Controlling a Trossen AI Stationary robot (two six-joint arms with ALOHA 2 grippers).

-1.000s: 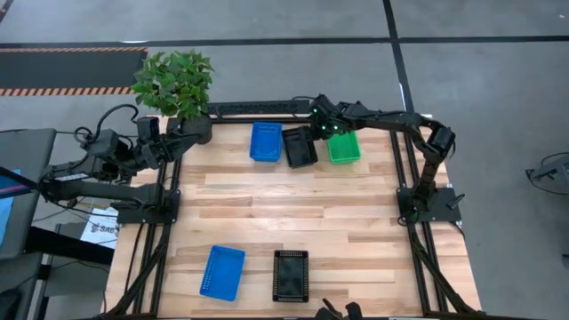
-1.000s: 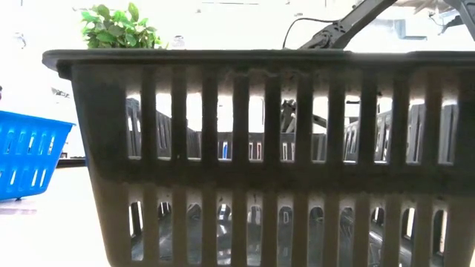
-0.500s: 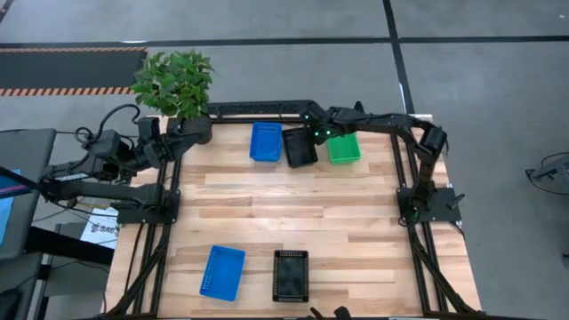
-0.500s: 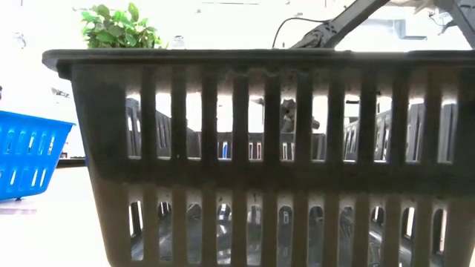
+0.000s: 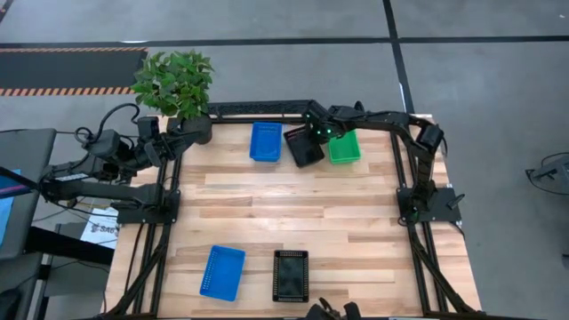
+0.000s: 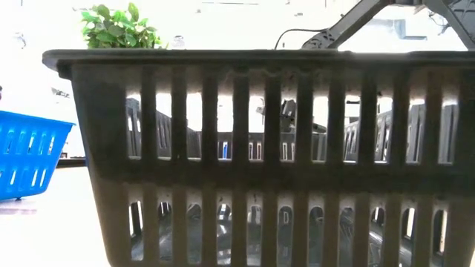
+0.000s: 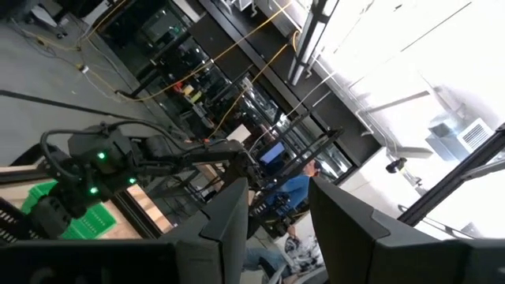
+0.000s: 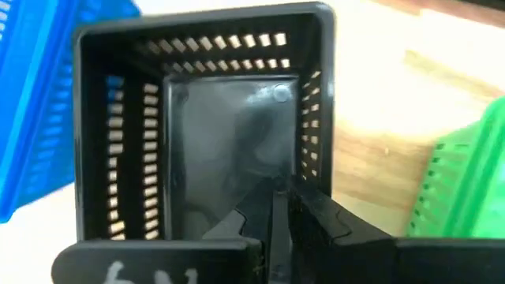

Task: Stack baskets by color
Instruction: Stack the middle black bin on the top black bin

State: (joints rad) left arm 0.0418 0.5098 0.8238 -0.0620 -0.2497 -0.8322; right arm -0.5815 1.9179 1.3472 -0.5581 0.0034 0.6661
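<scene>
Three baskets stand in a row at the table's far edge: blue (image 5: pixel 265 140), black (image 5: pixel 303 148) and green (image 5: pixel 343 148). The black basket sits askew between the other two. My right gripper (image 5: pixel 318 133) is inside it near its right side wall, pointing steeply down, almost shut; the right wrist view looks into the black basket (image 8: pixel 213 126). Two more baskets rest on their bottoms near the front edge, one blue (image 5: pixel 221 272) and one black (image 5: pixel 291 276). My left gripper (image 7: pixel 276 229) waits open, raised at the far left, holding nothing. My right gripper comes from above, slanting down, into the black basket near its right side wall. The two fingers (image 8: pixel 308 217) stand almost together there. The gripper's own body hides the rim, so the exact hold cannot be told. The basket stays on the table, turned askew.
A potted plant (image 5: pixel 174 83) stands at the far left corner beside my left arm. In the low view the near black basket (image 6: pixel 260 148) fills most of the picture, with the near blue basket (image 6: pixel 30 156) to its left. Bare wood lies across the table's middle (image 5: pixel 284 209).
My right gripper has sunk a little into the far black basket. The black basket has turned about on the table: it stood square in the row and now lies slanted, its near end swung toward the green basket.
</scene>
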